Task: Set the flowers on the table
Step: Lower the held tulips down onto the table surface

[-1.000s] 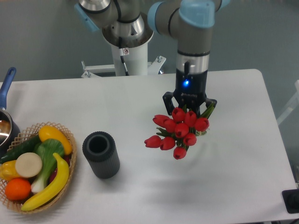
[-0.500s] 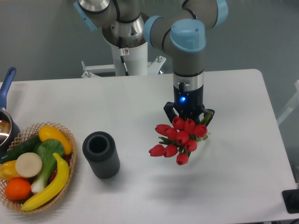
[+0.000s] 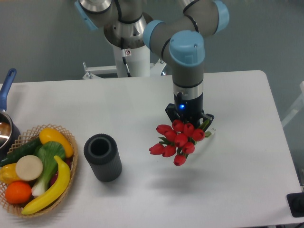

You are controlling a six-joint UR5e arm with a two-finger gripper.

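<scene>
The flowers [image 3: 177, 141], a bunch of red tulips with green stems, hang in my gripper [image 3: 188, 119] right of the middle of the white table [image 3: 142, 104]. The gripper is shut on the stems, and the red heads point toward the camera and slightly left. The stems are mostly hidden behind the heads and the fingers. A soft shadow on the tabletop lies just below the bunch, and the heads hang clear of the surface.
A dark grey cylindrical vase [image 3: 102, 157] stands left of the flowers. A wicker basket [image 3: 33, 168] of fruit and vegetables sits at the front left, with a blue-handled pot [image 3: 5, 114] behind it. A black object [image 3: 296, 204] is at the front right corner.
The arm has lowered and shifted slightly left, carrying the flowers down closer to the tabletop. The gripper stays shut on the stems.
</scene>
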